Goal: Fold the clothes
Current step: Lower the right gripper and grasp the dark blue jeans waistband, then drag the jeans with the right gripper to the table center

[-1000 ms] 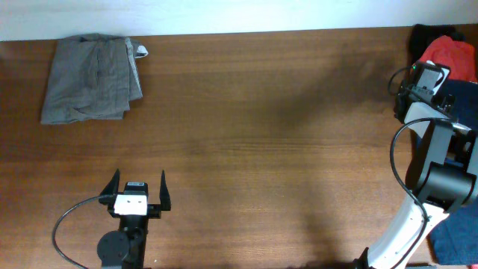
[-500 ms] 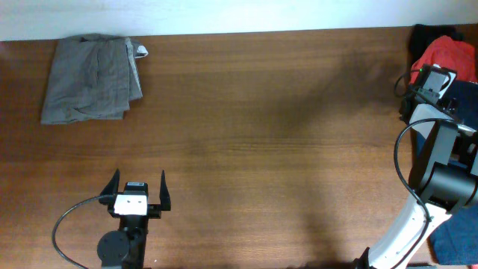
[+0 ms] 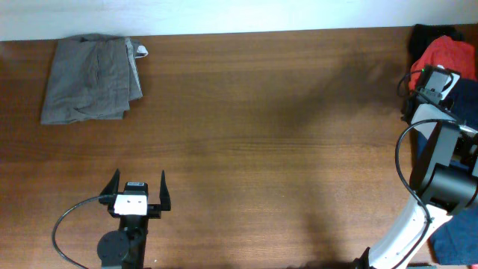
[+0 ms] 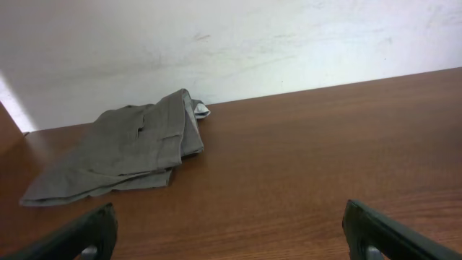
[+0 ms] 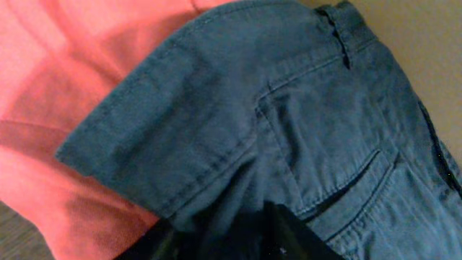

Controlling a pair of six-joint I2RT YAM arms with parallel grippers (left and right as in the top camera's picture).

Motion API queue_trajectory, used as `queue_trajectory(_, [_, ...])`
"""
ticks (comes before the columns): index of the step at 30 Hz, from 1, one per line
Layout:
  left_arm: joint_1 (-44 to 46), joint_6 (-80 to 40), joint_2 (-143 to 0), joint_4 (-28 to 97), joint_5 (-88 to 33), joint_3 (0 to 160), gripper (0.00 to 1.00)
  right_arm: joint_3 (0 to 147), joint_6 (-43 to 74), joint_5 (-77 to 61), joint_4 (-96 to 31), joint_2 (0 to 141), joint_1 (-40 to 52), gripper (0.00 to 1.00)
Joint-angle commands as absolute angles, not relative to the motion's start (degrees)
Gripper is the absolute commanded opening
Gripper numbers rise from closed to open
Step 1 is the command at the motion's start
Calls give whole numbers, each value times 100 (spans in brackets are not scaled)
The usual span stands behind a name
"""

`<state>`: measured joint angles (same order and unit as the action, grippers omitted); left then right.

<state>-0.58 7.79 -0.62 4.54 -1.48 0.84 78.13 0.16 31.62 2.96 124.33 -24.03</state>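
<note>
Left end effector is raised near the front of the tabletop, fingers spread wide, nothing between them. Right end effector is down on the pile at the far right, its dark fingers against the navy blue garment, which overlaps the red T-shirt; it is partly closed and still closing, cannot tell whether cloth is caught. Grey-khaki garment lies loosely folded at the far left corner by the wall, well apart from both arms.

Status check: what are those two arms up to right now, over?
Left gripper open, empty. Right gripper down on navy garment, grip unclear. Red shirt touching it; grey garment far left corner. Nothing blocking.
</note>
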Motion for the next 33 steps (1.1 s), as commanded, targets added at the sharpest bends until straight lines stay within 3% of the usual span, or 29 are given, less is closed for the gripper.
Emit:
queue_trajectory(1, [-97,871,-36,464,-128,51,99,7909,113,3070,145,11952,-2390,29])
queue_trajectory(7, [-97,871,-36,464,-128,51,99,7909,580,3065,-274,11397,-2383,4])
queue_trajectory(16, [-97,871,-36,464,-128,51,99,7909,803,3065,-941,10624,-1955,4])
queue_trajectory(28, [-97,871,-36,464,-128,51,99,7909,1601,3002,-1658,10289,-292,4])
queue_trajectory(33, [-97,871,-36,464,-128,51,99,7909,1835,2213,-1737,10302,558,4])
